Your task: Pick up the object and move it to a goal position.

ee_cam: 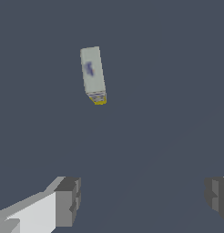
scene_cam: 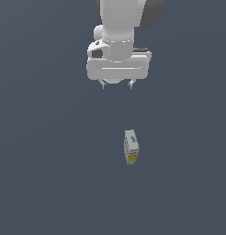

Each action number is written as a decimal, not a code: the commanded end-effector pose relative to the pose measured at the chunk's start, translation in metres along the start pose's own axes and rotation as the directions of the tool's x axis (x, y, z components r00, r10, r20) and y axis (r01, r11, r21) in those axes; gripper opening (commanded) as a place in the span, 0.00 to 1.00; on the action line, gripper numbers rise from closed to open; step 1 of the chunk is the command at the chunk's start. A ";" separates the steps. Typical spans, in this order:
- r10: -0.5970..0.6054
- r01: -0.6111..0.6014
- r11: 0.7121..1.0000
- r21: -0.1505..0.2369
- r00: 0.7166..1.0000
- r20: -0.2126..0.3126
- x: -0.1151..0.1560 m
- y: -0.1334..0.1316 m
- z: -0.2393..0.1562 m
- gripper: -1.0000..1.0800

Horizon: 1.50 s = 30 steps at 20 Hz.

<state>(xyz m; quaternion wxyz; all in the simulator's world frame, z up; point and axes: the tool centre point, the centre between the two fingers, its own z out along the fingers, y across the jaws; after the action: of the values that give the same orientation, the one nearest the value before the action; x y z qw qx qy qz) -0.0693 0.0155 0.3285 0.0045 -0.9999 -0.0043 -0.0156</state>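
Small elongated off-white box (scene_cam: 131,147) (ee_cam: 94,74) with a yellow end and a bluish mark on top, lying alone on the flat dark grey-blue surface (scene_cam: 50,174), touched by nothing. Well apart from it, white arm's gripper (scene_cam: 116,84) (ee_cam: 142,195), fingers spread wide, empty. Grey finger pads (ee_cam: 70,200) visible in the wrist view, box beyond them.
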 end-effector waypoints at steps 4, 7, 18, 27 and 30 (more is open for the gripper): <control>-0.007 0.007 1.000 -0.005 1.000 0.008 -0.001 -0.001 0.003 0.96; -0.024 0.024 1.000 -0.017 0.999 0.030 -0.004 -0.002 0.010 0.96; -0.038 0.039 0.999 -0.024 0.998 0.041 0.001 -0.005 0.017 0.96; -0.065 0.066 0.998 -0.024 0.997 0.040 0.036 -0.016 0.035 0.96; -0.078 0.079 0.997 -0.023 0.996 0.039 0.054 -0.023 0.047 0.96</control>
<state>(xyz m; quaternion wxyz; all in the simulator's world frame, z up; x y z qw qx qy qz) -0.0231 0.0356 0.2896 -0.0087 -0.9992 -0.0400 0.0032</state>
